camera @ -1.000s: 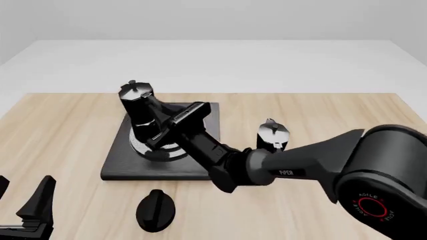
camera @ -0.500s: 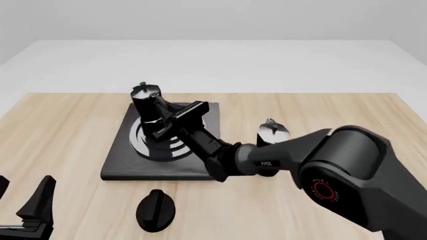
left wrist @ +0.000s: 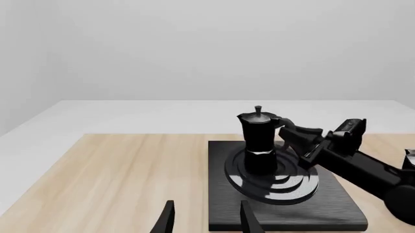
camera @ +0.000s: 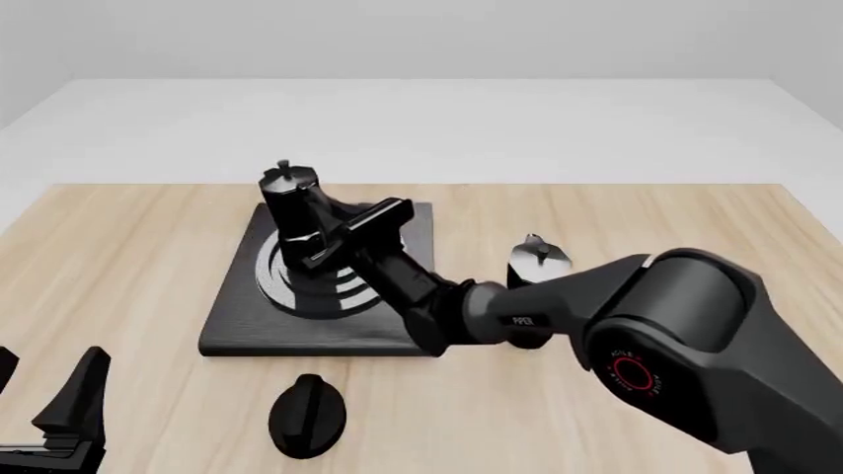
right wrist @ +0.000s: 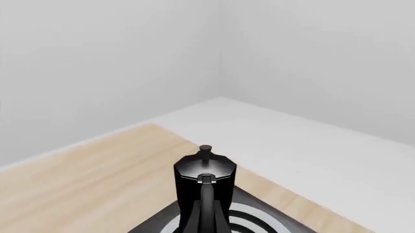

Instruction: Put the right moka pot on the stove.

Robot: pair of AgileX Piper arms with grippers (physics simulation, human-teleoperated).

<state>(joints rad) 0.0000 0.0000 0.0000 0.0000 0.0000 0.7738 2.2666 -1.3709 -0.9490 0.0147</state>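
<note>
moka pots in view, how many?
2. One moka pot stands on the stove at the right gripper; the other pot is on the table, partly behind the right arm.

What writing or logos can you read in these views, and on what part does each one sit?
"PIPER", small white letters on the right arm's forearm link, just legible.
Round red logo with a ring of small text on the right arm's big joint housing: too small to read.
Moka pots, stove, knob: no text visible.
</note>
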